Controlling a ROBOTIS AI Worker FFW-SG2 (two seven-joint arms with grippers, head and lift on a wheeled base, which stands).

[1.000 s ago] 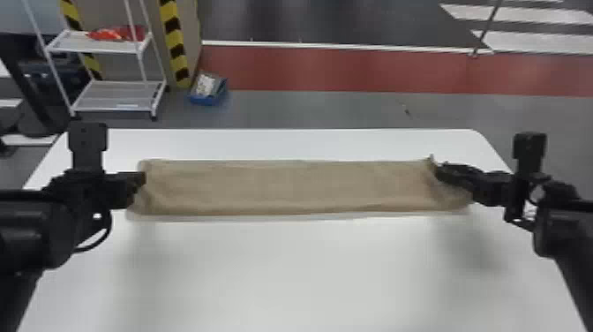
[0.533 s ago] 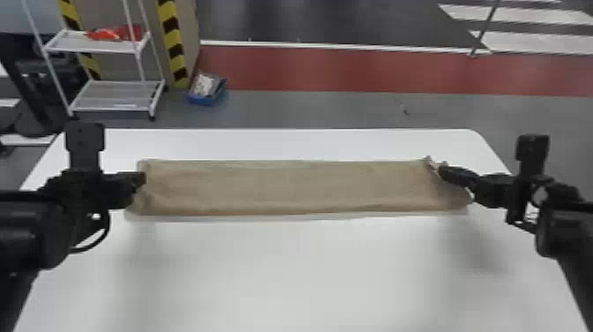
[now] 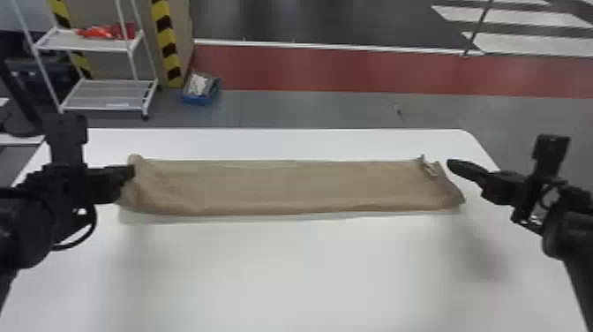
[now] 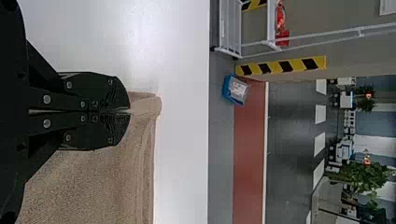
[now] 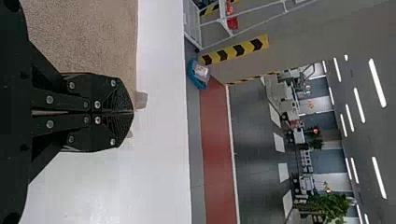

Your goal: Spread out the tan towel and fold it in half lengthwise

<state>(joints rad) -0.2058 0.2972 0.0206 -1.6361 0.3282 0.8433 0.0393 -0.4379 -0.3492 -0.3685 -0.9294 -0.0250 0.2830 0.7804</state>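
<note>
Parting from the tan towel [image 3: 300,187], your right end effector [image 3: 449,164] leaves its end loose

You see the right end effector just beyond the towel's right end, a narrow gap now between them where moments ago the two met. Its fingers are pressed together with nothing between them, and the puckered far corner [image 3: 430,168] beside it turns up from the cloth. Your left end effector [image 4: 129,112] remains clamped on the towel's far left corner [image 4: 145,105]. The cloth lies as a long strip across the far part of the white worktop [image 3: 291,273], its long edges running from side to side.

For you, the change probably means that two-handed control is lost, whether by slip or intent. The layers cannot be counted, so a finished lengthwise fold is unproven. If more folding is due, you likely need to regrip the right corner before pulling; tugging from the left alone could skew the strip.
</note>
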